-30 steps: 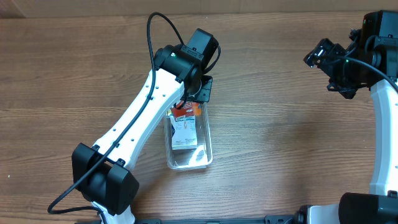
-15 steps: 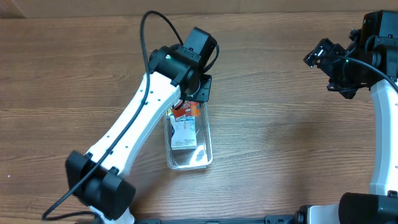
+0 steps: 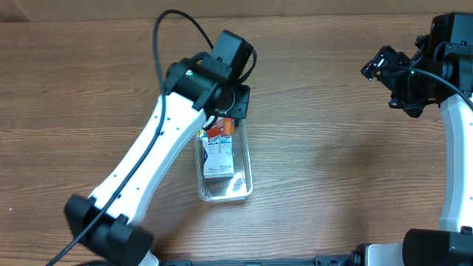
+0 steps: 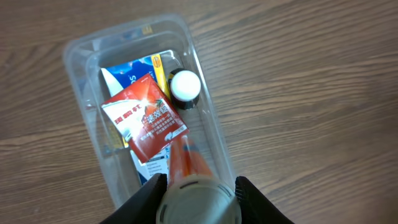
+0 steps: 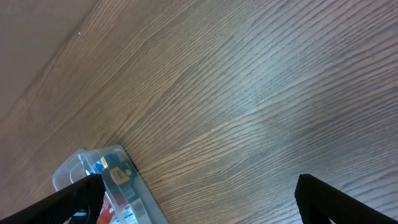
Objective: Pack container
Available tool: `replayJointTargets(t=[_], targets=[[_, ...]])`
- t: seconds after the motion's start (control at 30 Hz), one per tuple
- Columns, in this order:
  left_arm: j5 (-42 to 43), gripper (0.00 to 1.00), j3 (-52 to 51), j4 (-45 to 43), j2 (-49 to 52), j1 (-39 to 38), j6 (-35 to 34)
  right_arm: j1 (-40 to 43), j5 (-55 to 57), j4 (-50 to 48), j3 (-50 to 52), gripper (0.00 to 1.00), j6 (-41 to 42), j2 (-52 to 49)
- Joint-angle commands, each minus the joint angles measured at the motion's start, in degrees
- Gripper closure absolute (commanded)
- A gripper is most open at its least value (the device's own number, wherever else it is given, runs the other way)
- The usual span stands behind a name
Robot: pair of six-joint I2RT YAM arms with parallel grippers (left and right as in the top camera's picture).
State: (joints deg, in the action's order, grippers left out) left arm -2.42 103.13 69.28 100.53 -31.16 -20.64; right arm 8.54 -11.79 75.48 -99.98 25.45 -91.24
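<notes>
Overhead: the container (image 3: 247, 168) sat on the worktop (image 3: 332, 162) left of centre, its far end tucked under the left arm (image 3: 148, 155). The right arm (image 3: 451, 111) was way off by the right edge.

Left wrist: the left fingers (image 4: 146, 200) were clamped on an orange tube (image 4: 186, 160) above the container, over a red packet (image 4: 144, 118) and a white-capped bottle (image 4: 185, 87).

Right wrist: the right fingers (image 5: 78, 196) were spread wide with nothing between them, and the container was in the lower-left corner.

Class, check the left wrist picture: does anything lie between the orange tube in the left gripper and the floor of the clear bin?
Yes. Under the tip of the orange tube lies a red packet, itself on a blue-and-white box; a white-capped bottle stands beside them. Little bare floor of the bin shows there.
</notes>
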Motion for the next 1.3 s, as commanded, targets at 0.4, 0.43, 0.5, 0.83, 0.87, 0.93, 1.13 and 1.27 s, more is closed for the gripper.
replayJointTargets(t=[0.4, 0.43, 0.5, 0.83, 0.87, 0.93, 1.13, 1.27], targets=[[5.0, 0.56, -0.4, -2.2, 9.3, -0.7, 4.4, -0.1, -0.1, -0.3, -0.4, 0.00, 0.0, 0.3], [4.9, 0.56, -0.4, -2.1, 9.3, -0.7, 4.4, 0.0, -0.1, -0.3, -0.4, 0.00, 0.0, 0.3], [4.8, 0.52, 0.0, -1.9, 9.0, -0.7, 5.2, -0.1, -0.1, -0.3, -0.4, 0.00, 0.0, 0.3], [0.5, 0.00, 19.4, 22.2, -2.8, 11.4, 5.5, -0.1, -0.1, -0.3, -0.4, 0.00, 0.0, 0.3], [0.3, 0.00, 19.6, 23.6, -5.1, 11.7, 6.4, -0.1, -0.1, -0.3, -0.4, 0.00, 0.0, 0.3], [0.5, 0.00, 19.6, 26.0, -9.5, 11.6, 6.5, -0.1, -0.1, -0.3, -0.4, 0.00, 0.0, 0.3], [0.9, 0.00, 19.3, 27.5, -13.3, 11.6, 11.3, -0.1, -0.1, -0.3, -0.4, 0.00, 0.0, 0.3], [0.1, 0.00, 19.3, 19.2, -13.4, 11.8, 14.5, -0.1, -0.1, -0.3, -0.4, 0.00, 0.0, 0.3]])
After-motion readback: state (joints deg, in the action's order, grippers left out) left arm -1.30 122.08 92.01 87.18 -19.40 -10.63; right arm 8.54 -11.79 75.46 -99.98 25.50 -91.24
